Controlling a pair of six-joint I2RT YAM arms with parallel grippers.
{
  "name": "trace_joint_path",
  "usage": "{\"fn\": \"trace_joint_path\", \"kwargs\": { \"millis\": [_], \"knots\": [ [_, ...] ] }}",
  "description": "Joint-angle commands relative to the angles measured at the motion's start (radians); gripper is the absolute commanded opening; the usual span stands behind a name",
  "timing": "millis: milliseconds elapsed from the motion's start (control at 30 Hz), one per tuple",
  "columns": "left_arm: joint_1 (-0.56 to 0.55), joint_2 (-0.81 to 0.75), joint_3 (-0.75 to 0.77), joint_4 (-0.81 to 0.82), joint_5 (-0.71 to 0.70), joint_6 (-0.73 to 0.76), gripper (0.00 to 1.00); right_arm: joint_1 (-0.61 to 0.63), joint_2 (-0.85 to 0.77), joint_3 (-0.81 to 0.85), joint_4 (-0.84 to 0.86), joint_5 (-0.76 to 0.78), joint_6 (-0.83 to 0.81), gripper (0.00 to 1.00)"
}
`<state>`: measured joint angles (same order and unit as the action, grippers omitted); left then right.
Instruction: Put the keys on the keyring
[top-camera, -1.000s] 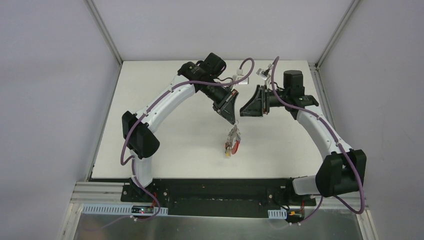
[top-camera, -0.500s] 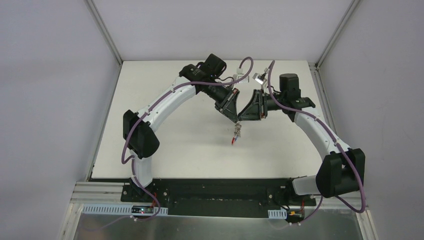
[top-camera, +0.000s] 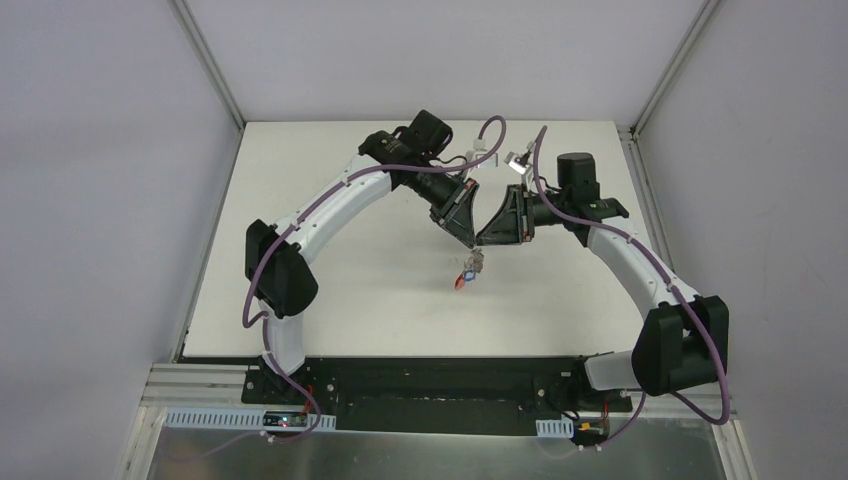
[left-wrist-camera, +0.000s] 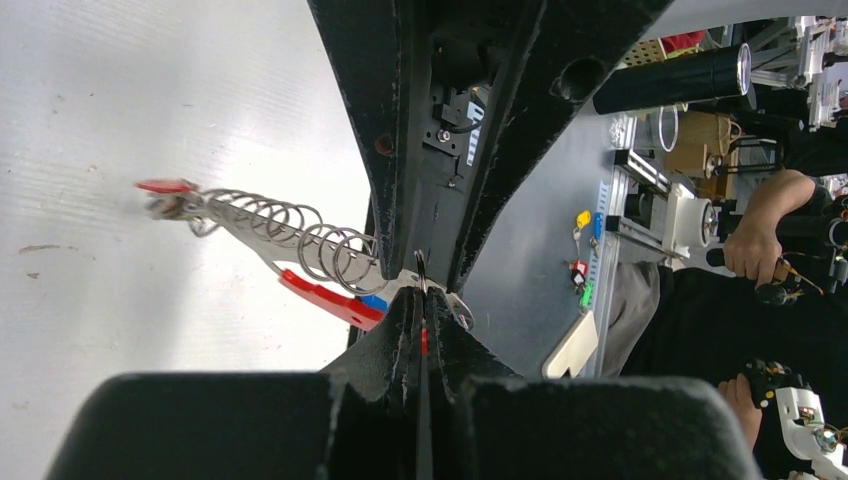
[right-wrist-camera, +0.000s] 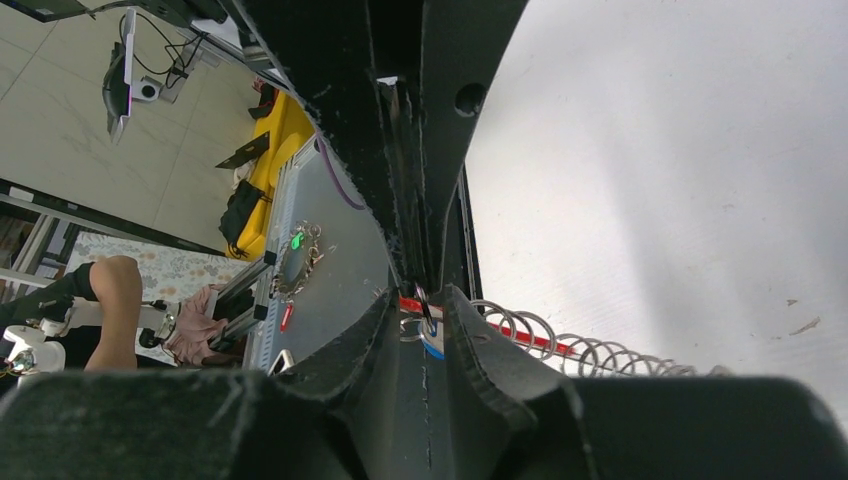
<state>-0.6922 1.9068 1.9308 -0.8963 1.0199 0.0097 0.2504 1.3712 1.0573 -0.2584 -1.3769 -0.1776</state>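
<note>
Threading blue key (right-wrist-camera: 432, 345), it seems | left tool (left-wrist-camera: 421, 310) is clenching keyring (left-wrist-camera: 325, 297) | right tool (right-wrist-camera: 420, 310) grip: cannot tell | next: aligning finely

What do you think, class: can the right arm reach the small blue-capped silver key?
Probably yes: the right end effector straddles the blue-capped key, beside the left end effector shut on the grey-and-red metal keyring; nothing intervenes.
</note>
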Motion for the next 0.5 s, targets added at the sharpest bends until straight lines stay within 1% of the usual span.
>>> {"fn": "trace_joint_path", "kwargs": {
  "millis": [0, 167, 200, 367, 467],
  "knots": [
    [0.008, -0.07, -0.004, 0.025, 0.052, -0.007, 0.0, -0.006, -0.034, -0.005, 0.011, -0.03, -0.032, 0.23],
    [0.011, -0.072, -0.013, 0.031, 0.056, -0.007, 0.0, -0.006, -0.031, -0.008, 0.015, -0.035, -0.033, 0.21],
    [0.011, -0.072, -0.013, 0.033, 0.055, -0.032, 0.0, -0.005, -0.03, -0.008, 0.015, -0.034, -0.032, 0.21],
    [0.014, -0.067, -0.015, 0.043, 0.061, -0.048, 0.0, -0.004, -0.029, -0.01, 0.021, -0.042, -0.028, 0.16],
    [0.015, -0.064, -0.016, 0.052, 0.065, -0.056, 0.0, -0.005, -0.029, -0.018, 0.023, -0.039, -0.029, 0.16]
  ]
}}
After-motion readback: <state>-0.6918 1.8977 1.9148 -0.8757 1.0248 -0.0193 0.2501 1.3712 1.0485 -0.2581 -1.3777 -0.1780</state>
